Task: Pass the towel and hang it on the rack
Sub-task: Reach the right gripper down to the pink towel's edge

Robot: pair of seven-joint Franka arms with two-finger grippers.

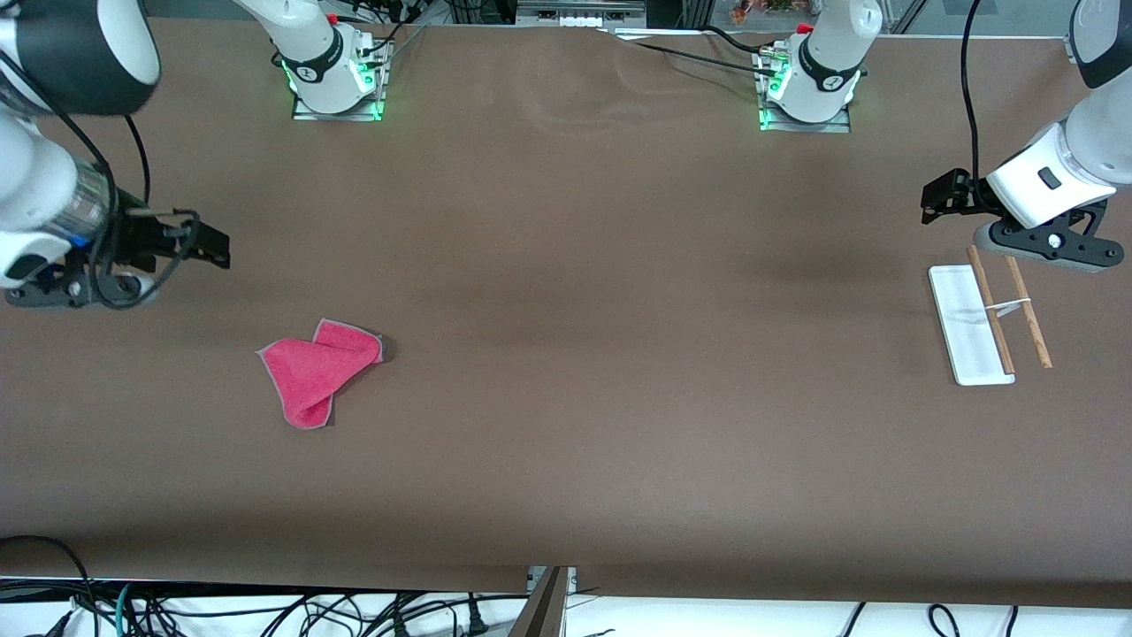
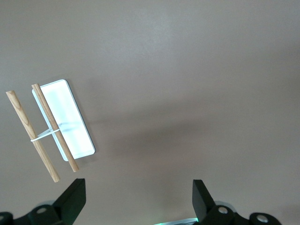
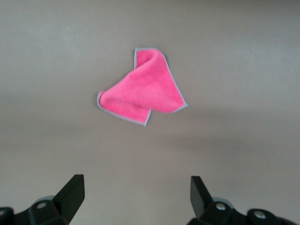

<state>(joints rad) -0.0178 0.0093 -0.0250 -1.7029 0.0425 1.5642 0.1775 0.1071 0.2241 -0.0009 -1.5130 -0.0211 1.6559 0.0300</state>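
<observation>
The towel is a pink-red cloth with a grey stitched edge, folded in a loose heap on the brown table toward the right arm's end; it also shows in the right wrist view. The rack has a white base and two thin wooden rods and stands toward the left arm's end; it also shows in the left wrist view. My right gripper is open and empty, up in the air, apart from the towel. My left gripper is open and empty, up in the air beside the rack.
The brown table runs wide between towel and rack. The two arm bases stand along its edge farthest from the front camera. Cables hang past the nearest edge.
</observation>
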